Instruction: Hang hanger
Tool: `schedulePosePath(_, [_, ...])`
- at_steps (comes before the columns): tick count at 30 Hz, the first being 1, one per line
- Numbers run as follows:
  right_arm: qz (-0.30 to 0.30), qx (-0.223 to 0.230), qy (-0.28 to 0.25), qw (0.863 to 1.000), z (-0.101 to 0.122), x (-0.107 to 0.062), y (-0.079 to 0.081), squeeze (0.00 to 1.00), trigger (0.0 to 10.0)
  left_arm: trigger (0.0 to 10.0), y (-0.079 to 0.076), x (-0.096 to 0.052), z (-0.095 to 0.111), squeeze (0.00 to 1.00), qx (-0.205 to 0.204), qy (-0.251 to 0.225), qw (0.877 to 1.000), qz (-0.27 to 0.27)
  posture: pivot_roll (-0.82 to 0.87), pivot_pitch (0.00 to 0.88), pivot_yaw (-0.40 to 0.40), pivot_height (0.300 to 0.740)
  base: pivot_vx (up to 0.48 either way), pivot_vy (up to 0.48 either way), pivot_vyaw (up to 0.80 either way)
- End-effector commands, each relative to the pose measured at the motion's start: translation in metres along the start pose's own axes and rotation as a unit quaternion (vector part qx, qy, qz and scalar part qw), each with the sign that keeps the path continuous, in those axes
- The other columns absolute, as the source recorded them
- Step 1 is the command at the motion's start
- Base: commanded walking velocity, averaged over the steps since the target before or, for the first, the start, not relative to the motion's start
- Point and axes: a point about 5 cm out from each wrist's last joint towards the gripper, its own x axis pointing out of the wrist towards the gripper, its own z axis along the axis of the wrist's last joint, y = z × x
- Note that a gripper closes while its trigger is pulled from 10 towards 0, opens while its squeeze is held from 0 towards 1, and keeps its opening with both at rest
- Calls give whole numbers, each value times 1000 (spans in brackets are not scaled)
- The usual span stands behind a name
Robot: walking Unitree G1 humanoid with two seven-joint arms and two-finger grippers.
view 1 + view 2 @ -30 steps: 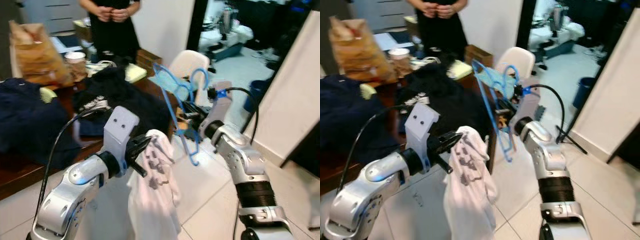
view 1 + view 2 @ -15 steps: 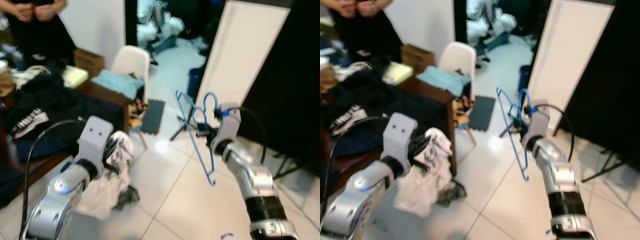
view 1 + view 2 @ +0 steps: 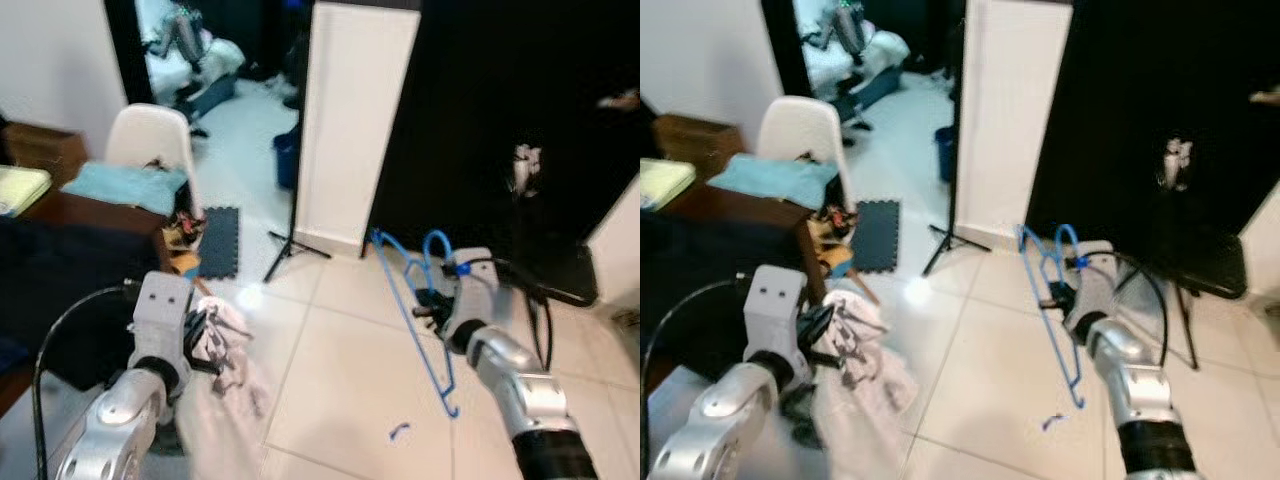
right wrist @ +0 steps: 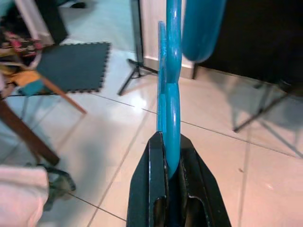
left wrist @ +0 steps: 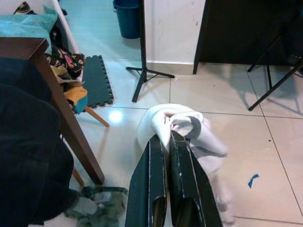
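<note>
Turned away from the table (image 3: 60, 215) toward a dark doorway and white panel (image 3: 350, 120) since a second ago; hanging spot probably nearer, no rail visible yet. Right claw (image 3: 432, 300) clamped shut on blue hanger (image 3: 420, 330), hook just above the fingers. Left claw (image 5: 168, 142) pinched shut on white shirt (image 5: 184, 127). Wrist views alone confirming both grips; head views alone showing whole hanger.

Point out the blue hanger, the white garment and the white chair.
blue hanger (image 3: 415, 318), left eye view, on its long slanted bar.
white garment (image 5: 182, 124), left wrist view, on the bunched fold above the fingers.
white chair (image 3: 800, 128), right eye view, on the backrest.
</note>
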Motion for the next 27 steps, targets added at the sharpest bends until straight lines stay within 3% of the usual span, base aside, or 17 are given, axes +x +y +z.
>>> schedulePosePath(1, [6, -1, -5, 1000, 2, 2, 1, 0, 10000, 10000, 1, 5, 19, 0, -2, -44, 999, -11, 39, 0, -61, 740, 0, 0, -788])
schedulePosePath(2, [13, 0, -11, 1000, 7, 4, 1, 0, 10000, 10000, 1, 10, 36, 0, 9, -73, 997, -29, 40, 0, -62, 740, 0, 0, -788])
schedulePosePath(3, [13, 0, -11, 1000, 7, 4, 1, 0, 10000, 10000, 1, 10, 36, 0, 9, -73, 997, -29, 40, 0, -62, 740, 0, 0, -788])
schedulePosePath(7, [50, -19, -37, 998, 27, 10, 6, 0, 10000, 10000, -8, 22, 86, 0, 116, -148, 974, -126, 34, 0, -58, 740, 0, 0, -783])
schedulePosePath(10, [58, -25, -41, 997, 31, 11, 7, 0, 10000, 10000, -9, 25, 90, 0, 132, -151, 969, -144, 34, 0, -58, 740, 0, 0, -783])
schedulePosePath(13, [104, -40, -62, 992, 46, 11, 15, 0, 10000, 10000, 4, 44, 96, 0, 204, -150, 957, -143, 22, 0, -55, 740, 0, 0, -783])
schedulePosePath(14, [104, -40, -62, 992, 46, 11, 15, 0, 10000, 10000, 4, 44, 96, 0, 204, -150, 957, -143, 22, 0, -55, 740, 0, 0, -781])
schedulePosePath(16, [116, -42, -70, 990, 53, 12, 18, 0, 10000, 10000, 7, 49, 104, 0, 255, -154, 943, -146, 23, 0, -56, 740, 0, 0, -784])
schedulePosePath(23, [135, -45, -86, 986, 66, 14, 20, 0, 10000, 10000, 12, 56, 121, 0, 308, -167, 924, -154, 17, 0, -56, 740, 0, 0, -783])
schedulePosePath(25, [157, -48, -94, 982, 75, 13, 20, 0, 10000, 10000, 19, 58, 130, 0, 343, -167, 911, -158, 12, 0, -58, 740, 0, 0, -784])
schedulePosePath(27, [169, -48, -100, 979, 81, 13, 19, 0, 10000, 10000, 23, 59, 135, 0, 353, -168, 906, -160, 6, 0, -63, 740, 0, 0, -788])
